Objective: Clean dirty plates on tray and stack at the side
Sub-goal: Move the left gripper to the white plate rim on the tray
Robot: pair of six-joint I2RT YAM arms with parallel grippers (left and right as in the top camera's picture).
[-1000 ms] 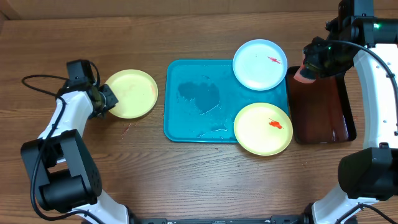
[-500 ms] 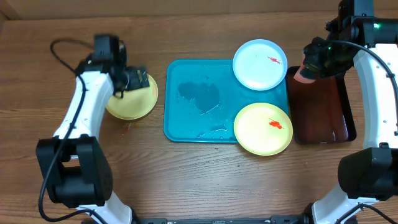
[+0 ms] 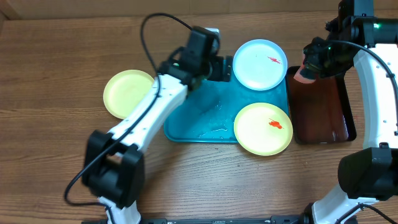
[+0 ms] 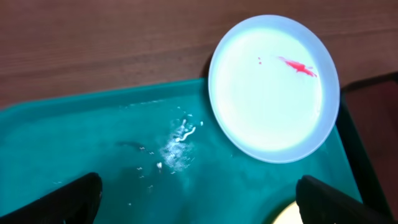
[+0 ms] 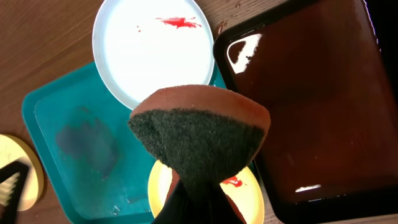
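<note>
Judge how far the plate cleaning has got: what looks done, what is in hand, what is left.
Done: one yellow-green plate looks smear-free on the table beside the tray. In hand: the right gripper holds a sponge; the open left gripper hovers by the blue plate. Left: the blue plate and the second yellow-green plate show red smears; no stack yet.

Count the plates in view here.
3. A light blue plate overlaps the far-right corner of the turquoise tray; a yellow-green plate overlaps its near-right corner; a second yellow-green plate lies on the table left of the tray. None appears hidden.
</note>
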